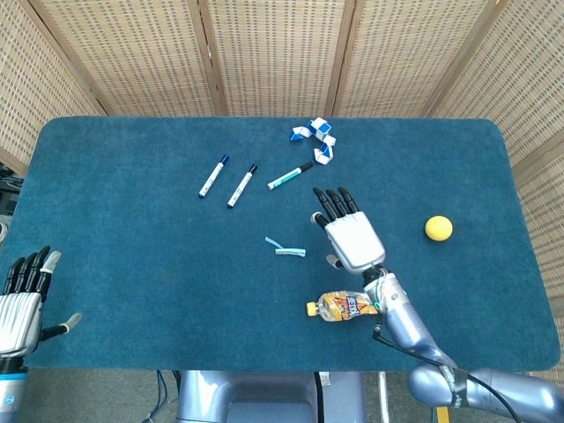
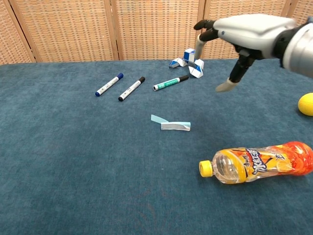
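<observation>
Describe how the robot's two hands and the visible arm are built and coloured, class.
Both the right hand and left hand have silver-grey backs, black fingers and pale grey fingertips. The right arm is glossy silver-blue metal, with a thin black cable along it.

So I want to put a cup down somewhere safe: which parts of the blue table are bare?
The table is bare along its left side, from the blue-capped marker out to the left robot hand, and at the far right corner beyond the yellow ball. It is crowded mid-table: markers, puzzle snake, paper strip, bottle.
</observation>
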{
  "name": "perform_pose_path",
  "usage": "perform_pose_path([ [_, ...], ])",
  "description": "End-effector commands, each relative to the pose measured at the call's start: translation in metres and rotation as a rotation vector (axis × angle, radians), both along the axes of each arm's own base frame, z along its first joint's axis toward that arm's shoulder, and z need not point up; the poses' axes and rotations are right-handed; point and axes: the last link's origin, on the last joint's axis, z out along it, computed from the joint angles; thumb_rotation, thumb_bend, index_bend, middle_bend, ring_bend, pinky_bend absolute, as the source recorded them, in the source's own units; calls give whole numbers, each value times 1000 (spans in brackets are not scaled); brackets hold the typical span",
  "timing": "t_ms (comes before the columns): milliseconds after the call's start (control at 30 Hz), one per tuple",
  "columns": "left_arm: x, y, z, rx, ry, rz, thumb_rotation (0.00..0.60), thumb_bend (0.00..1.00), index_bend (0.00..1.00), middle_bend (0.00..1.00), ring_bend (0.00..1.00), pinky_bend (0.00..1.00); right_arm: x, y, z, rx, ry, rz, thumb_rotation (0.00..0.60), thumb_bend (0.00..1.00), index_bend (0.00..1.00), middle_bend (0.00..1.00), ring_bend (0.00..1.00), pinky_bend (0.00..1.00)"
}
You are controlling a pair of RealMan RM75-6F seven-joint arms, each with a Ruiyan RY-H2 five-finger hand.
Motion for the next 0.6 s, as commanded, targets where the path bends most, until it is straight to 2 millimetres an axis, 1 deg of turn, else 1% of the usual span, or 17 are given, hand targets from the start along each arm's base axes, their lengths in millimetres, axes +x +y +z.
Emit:
perform_pose_path([
  [33, -1, 4, -1, -1, 3, 12, 600, 0, 0, 0, 0, 0, 34, -19, -40, 39, 84, -35, 600, 175, 317, 0, 0, 0],
  [100, -2, 6, -2, -2, 3, 22, 600, 0, 0, 0, 0, 0, 37, -22, -56, 50, 136, -58, 600, 208, 320, 0, 0, 0],
  [167, -3, 8, -2, -1, 3, 27, 600, 0, 0, 0, 0, 0, 37, -24, -65, 56, 170, -77, 600, 229, 335, 0, 0, 0],
  [300, -4, 8, -3, -8, 1, 29, 600, 0, 0, 0, 0, 0, 34, -23, -78, 87, 190, -114, 600, 259, 378, 0, 0, 0],
  [467, -4, 11, -5, -16, 7, 28, 600, 0, 0, 0, 0, 0, 30, -25, -97, 121, 195, -169, 600, 262, 380, 0, 0, 0],
  [600, -5, 13, -5, -16, 5, 35, 600, 0, 0, 0, 0, 0, 27, -26, -108, 141, 192, -197, 600, 270, 380, 0, 0, 0],
])
